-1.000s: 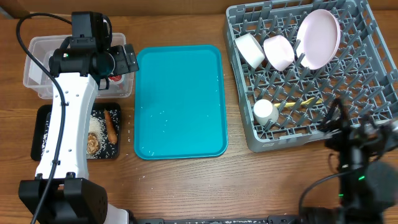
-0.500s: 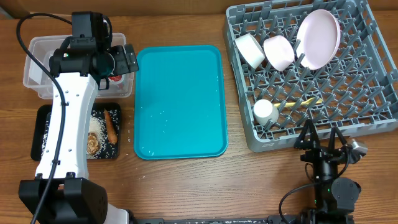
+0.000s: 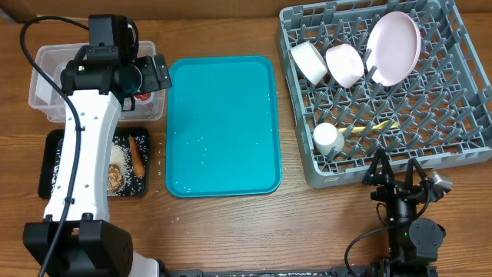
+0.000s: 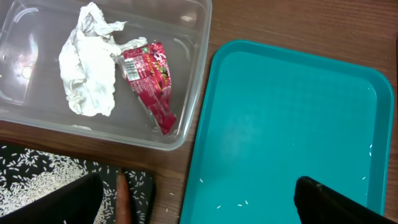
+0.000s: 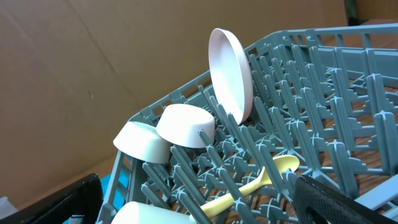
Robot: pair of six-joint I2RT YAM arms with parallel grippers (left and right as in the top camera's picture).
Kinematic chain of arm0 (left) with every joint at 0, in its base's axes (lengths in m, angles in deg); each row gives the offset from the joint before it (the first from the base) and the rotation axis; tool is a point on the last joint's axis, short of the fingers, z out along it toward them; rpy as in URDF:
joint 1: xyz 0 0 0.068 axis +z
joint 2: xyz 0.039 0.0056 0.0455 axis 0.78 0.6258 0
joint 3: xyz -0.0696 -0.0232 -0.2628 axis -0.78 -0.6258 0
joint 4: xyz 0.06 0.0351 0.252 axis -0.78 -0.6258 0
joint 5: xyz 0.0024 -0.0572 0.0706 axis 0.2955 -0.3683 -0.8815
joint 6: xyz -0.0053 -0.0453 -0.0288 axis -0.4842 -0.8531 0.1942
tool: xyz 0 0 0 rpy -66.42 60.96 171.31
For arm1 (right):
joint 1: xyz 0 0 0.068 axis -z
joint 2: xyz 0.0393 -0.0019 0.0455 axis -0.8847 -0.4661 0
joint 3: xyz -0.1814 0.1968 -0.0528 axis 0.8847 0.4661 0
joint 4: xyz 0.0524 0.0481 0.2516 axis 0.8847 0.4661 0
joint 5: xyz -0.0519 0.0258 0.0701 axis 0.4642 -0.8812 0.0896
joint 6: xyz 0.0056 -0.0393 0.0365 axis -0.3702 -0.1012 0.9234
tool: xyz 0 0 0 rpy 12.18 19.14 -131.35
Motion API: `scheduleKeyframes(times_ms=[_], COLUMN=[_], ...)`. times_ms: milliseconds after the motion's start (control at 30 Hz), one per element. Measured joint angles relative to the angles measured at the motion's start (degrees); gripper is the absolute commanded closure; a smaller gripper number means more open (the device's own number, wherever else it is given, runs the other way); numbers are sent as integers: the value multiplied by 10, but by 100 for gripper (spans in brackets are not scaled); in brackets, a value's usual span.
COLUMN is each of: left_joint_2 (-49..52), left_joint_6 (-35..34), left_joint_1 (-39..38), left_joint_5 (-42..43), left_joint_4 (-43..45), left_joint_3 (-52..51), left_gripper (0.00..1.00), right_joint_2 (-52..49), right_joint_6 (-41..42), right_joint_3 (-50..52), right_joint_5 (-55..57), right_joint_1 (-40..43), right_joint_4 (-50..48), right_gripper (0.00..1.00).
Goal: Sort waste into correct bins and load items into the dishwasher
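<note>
Left gripper (image 3: 159, 73) spread, empty, upper left of overhead, at right rim of clear tub (image 4: 202, 62); wrapper (image 4: 152, 78), paper (image 4: 90, 62) inside. Right gripper (image 3: 396, 173) spread, empty, lower right, below rack (image 3: 461, 115) (plate (image 3: 393, 46), spoon (image 5: 249, 183) racked). Your check: stray rice grains (image 4: 371, 147) on teal tray (image 4: 298, 112); sweep them low, fingers nearly closed.

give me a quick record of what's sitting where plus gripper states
clear tub: white paper, red wrapper
black tray: rice, food stick, brown lump
teal tray: only a few stray grains
rack: plate, two bowls, cup, yellow spoon
left gripper: open, empty
right gripper: open, empty
</note>
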Motion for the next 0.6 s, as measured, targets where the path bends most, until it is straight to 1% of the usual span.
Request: scheduleKeyframes(times_ms=[433, 600], left_joint_2=[0, -5], left_joint_6=[0, 0], left_joint_1=[0, 0], left_joint_5=[-1, -31], left_joint_4=[0, -7], left_joint_3=[0, 0], left_gripper=[0, 0], right_joint_2=[0, 0], right_joint_6=[0, 0], right_joint_3=[0, 0], right_joint_5=[0, 0], right_joint_1=[0, 0], right_joint_4=[0, 0], right_gripper=[0, 0])
